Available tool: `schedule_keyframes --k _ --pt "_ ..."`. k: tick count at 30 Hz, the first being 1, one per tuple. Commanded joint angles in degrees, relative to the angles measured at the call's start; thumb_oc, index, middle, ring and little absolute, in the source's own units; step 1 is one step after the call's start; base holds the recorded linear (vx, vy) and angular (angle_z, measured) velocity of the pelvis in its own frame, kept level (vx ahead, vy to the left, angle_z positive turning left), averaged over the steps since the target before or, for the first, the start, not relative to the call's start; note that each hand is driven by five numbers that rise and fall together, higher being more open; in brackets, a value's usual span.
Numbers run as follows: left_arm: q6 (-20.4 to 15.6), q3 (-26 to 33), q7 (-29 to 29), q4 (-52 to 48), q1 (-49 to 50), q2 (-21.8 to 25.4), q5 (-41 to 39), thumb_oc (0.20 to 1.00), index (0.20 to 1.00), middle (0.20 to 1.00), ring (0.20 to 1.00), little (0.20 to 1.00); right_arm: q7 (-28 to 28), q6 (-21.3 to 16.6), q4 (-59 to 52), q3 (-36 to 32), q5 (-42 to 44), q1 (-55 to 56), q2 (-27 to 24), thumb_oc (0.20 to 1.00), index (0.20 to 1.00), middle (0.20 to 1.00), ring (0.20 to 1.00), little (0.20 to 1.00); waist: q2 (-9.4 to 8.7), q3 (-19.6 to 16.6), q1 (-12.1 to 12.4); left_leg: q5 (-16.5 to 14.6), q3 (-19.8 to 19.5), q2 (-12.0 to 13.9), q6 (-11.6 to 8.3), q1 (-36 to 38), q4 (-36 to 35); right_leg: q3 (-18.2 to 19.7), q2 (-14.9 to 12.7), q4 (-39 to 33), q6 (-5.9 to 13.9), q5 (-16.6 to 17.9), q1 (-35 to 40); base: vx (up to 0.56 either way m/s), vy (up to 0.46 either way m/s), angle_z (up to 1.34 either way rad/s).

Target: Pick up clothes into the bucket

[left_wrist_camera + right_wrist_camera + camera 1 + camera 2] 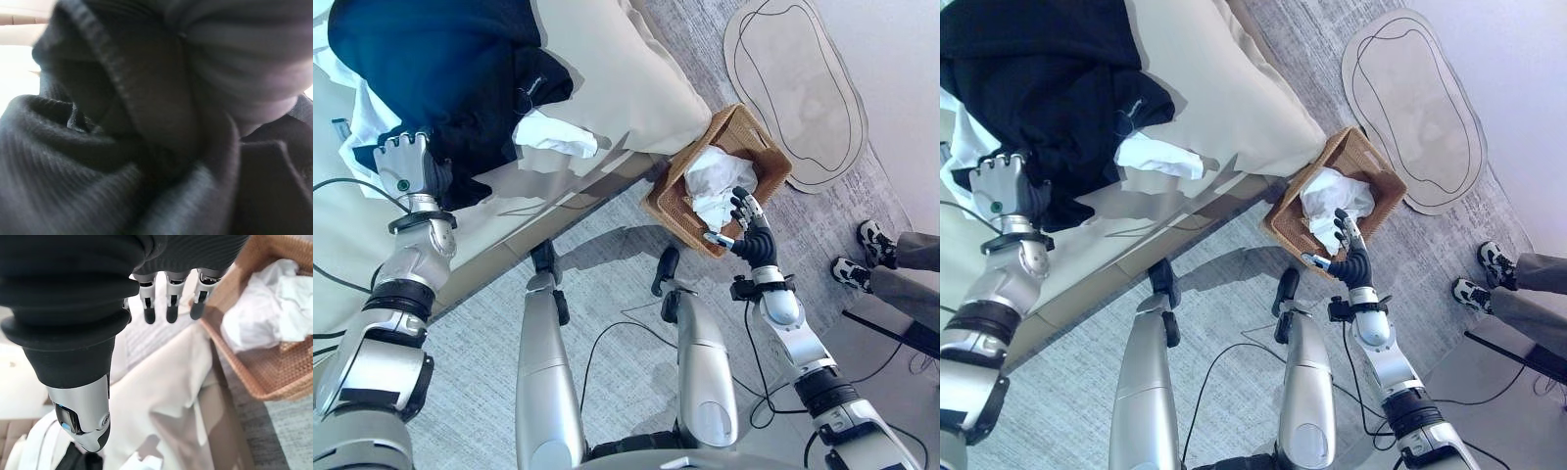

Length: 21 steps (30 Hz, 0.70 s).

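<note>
We have two garments in play. A white cloth (715, 184) already lies crumpled in the wicker basket (766, 145) on the floor beside the bed (617, 78). The dark garment (431, 69) lies heaped on the bed, with another white piece (553, 132) peeking out from under its near edge.

Our left hand (403, 162) is at the near edge of the dark heap, its back toward the head camera. Its wrist view shows folds of dark ribbed fabric pressed up close, so the hand is probably buried in the cloth, but we cannot tell whether its fingers have closed on anything.

Our right hand (747, 223) hangs over the near rim of the basket, fingers straight and relaxed, holding nothing; its wrist view shows the fingertips (170, 313) pointing toward the bed, with the basket off to the right.

What the coming move turns on: the dark garment is on the far left, the basket well apart to the right, off the bed and lower. The left hand is by far the nearer to the garment, so the carry would run rightward and down across the bed's edge to the basket.
</note>
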Motion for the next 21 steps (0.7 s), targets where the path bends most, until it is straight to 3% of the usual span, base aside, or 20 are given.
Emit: schedule_keyframes --k 1,10,11,16,21 --pt "-1.5 0.5 -0.9 0.9 3.0 -1.9 1.7 0.2 0.2 0.2 0.2 0.2 -0.1 -2.7 -2.9 -1.8 0.0 1.4 -1.6 1.0 1.0 1.0 1.0 1.0 0.11 -3.6 0.3 -5.4 -1.1 -1.4 1.53 2.3 1.6 1.8 1.5 -3.6 1.33 4.6 -0.5 0.0 0.0 0.0" --pt "-4.5 3.3 -1.3 -4.0 8.9 -5.3 -0.5 0.2 0.2 0.2 0.2 0.2 -0.8 -1.5 -0.1 -1.5 -1.4 1.2 -0.2 1.0 1.0 1.0 1.0 1.0 1.09 -5.0 1.9 -3.9 -0.5 -1.5 1.21 10.5 -4.2 1.1 1.2 -7.9 1.81 6.1 6.7 0.01 -0.001 0.0" --pt "-5.5 4.5 -1.8 -7.8 11.4 -6.2 -1.0 0.2 0.2 0.2 0.2 0.2 -0.8 -1.1 0.8 -2.1 -1.5 1.5 0.0 1.0 1.0 1.0 1.0 1.0 1.24 -5.7 2.4 -1.8 0.0 -1.9 1.48 12.3 -6.3 0.3 0.7 -10.0 1.25 7.9 8.8 0.0 0.0 0.0" --pt "-8.1 7.1 -2.7 -14.6 16.6 -7.0 -1.3 0.2 0.2 0.2 0.2 0.2 -0.4 -0.5 1.5 -3.0 -2.0 2.7 0.2 1.0 1.0 1.0 1.0 1.0 1.89 -7.5 3.2 -1.1 0.2 -1.8 1.09 17.5 -9.8 -0.2 0.9 -13.3 1.42 8.4 14.1 0.06 -0.017 0.04" --pt "-13.6 11.9 -6.5 -27.2 23.0 -9.5 -6.0 0.2 0.2 0.2 0.2 0.2 0.6 0.4 2.7 -4.9 -2.3 4.9 0.6 1.0 1.0 1.0 1.0 1.0 2.79 -10.0 4.6 -0.3 0.1 -1.7 0.68 23.3 -13.7 -1.2 1.2 -16.9 1.63 8.7 20.1 0.1 -0.027 0.03"
